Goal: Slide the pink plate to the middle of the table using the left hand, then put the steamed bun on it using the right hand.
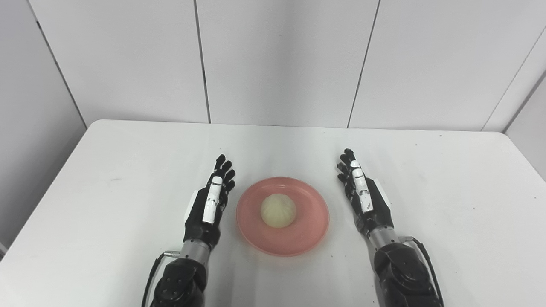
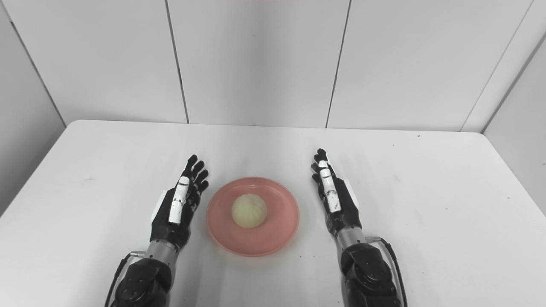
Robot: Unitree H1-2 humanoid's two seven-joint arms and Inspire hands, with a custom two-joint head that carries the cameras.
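From the left eye view, the left hand lies edge-up just left of the pink plate, fingers stretched forward and held loosely apart, gripping nothing; the right hand mirrors it on the far side, a little further off from the rim, fingers likewise extended and empty. The plate sits near the middle of the white table, a shallow glossy disc, with the steamed bun resting at its centre, pale cream with faint pleats. Both forearms run off the bottom edge. From the right eye view the same arrangement holds: left hand close beside the plate, right hand apart from it, bun centred; the palms face inward and stay hidden, and the thumbs are hard to make out.
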